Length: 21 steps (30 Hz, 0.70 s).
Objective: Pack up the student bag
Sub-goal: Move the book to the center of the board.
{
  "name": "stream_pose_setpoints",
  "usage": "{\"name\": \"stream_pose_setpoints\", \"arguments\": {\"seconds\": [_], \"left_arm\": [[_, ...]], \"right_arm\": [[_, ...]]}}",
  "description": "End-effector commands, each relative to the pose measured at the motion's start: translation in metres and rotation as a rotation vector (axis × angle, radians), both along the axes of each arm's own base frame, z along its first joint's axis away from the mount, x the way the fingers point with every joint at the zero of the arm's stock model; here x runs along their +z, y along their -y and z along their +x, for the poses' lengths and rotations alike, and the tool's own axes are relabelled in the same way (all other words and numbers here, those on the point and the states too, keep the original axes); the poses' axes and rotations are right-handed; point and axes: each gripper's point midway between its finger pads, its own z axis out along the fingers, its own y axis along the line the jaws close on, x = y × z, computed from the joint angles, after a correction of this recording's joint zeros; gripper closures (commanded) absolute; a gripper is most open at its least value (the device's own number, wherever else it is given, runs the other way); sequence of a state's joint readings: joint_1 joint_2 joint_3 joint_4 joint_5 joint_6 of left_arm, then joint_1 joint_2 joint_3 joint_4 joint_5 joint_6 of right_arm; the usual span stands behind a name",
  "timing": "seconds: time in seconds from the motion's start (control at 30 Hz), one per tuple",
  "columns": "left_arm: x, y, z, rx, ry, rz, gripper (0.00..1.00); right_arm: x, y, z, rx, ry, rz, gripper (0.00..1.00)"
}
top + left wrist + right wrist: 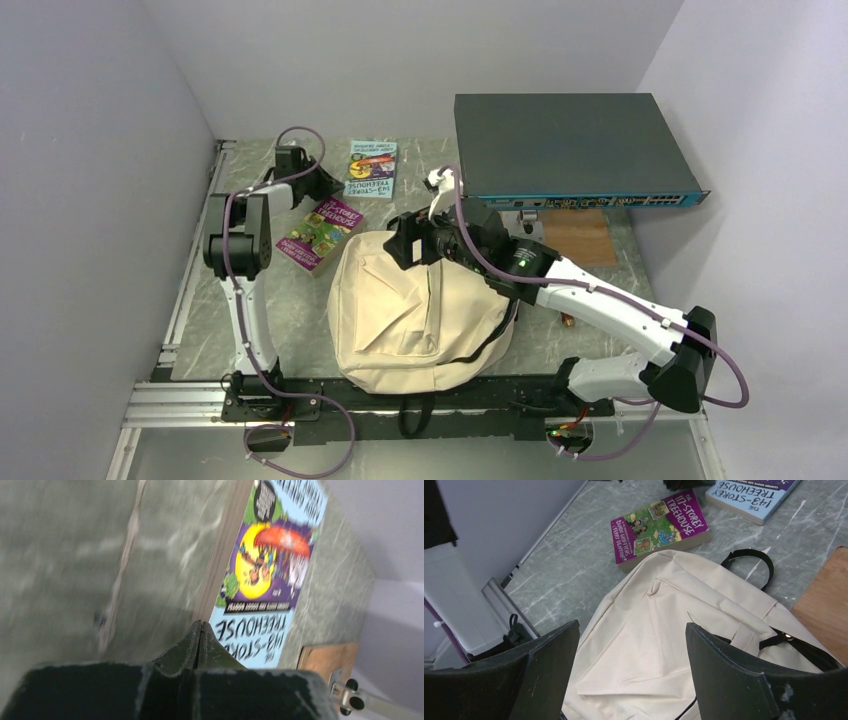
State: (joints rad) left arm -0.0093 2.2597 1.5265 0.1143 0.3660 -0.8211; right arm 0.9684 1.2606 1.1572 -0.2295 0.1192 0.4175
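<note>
Top external view: the student bag (415,310) lies flat on the table (290,305) at the middle of the near edge. Its cream fabric is slumped, a dark zipper line runs down it, and a black strap trails over the near edge. The right claw (631,630) hangs over the bag's far end, its fingers (551,665) spread wide with nothing between them. The right wrist view looks down through that gap onto the cream cloth and the bag's black carry loop (749,560).

The left claw (200,632) is out toward the far left corner, its fingers pressed together with nothing visible between them. Its tip is just beside the edge of a blue book (265,575) that lies flat by the far edge. Whether the tip touches the book I cannot tell, since the left wrist view is blurred.

A purple book (318,233) lies flat between the blue one and the bag, just beside the bag's far left side. A dark flat box (575,150) fills the far right corner, and a wooden board (578,237) lies on the table just in front of it.
</note>
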Motion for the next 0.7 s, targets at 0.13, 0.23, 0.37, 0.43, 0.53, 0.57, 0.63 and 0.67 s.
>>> {"name": "stream_pose_setpoints", "arguments": {"seconds": [0.13, 0.23, 0.37, 0.43, 0.53, 0.57, 0.63, 0.67], "left_arm": [[0.003, -0.049, -0.106, 0.079, -0.082, 0.125, 1.0], [0.019, -0.061, -0.131, 0.113, -0.05, 0.161, 1.0], [0.049, -0.05, -0.122, 0.04, 0.054, 0.13, 0.92], [0.062, -0.032, -0.105, -0.026, 0.097, 0.046, 0.68], [0.065, -0.01, -0.077, -0.058, 0.105, 0.024, 0.49], [0.062, -0.006, -0.067, -0.061, 0.103, 0.039, 0.46], [0.051, 0.011, -0.051, -0.082, 0.077, 0.044, 0.44], [0.046, 0.015, -0.044, -0.076, 0.055, 0.033, 0.44]], "right_arm": [[0.027, -0.003, -0.005, 0.02, 0.022, 0.12, 0.2], [0.023, -0.002, -0.007, 0.025, 0.015, 0.117, 0.2], [0.015, -0.001, -0.009, 0.03, 0.002, 0.098, 0.2], [0.012, 0.0, -0.009, 0.029, -0.005, 0.088, 0.2], [0.015, 0.002, -0.009, 0.02, -0.003, 0.087, 0.2], [0.017, 0.003, -0.009, 0.016, -0.002, 0.09, 0.2], [0.022, 0.006, -0.009, 0.009, 0.006, 0.098, 0.2], [0.024, 0.007, -0.01, 0.007, 0.01, 0.101, 0.2]]}}
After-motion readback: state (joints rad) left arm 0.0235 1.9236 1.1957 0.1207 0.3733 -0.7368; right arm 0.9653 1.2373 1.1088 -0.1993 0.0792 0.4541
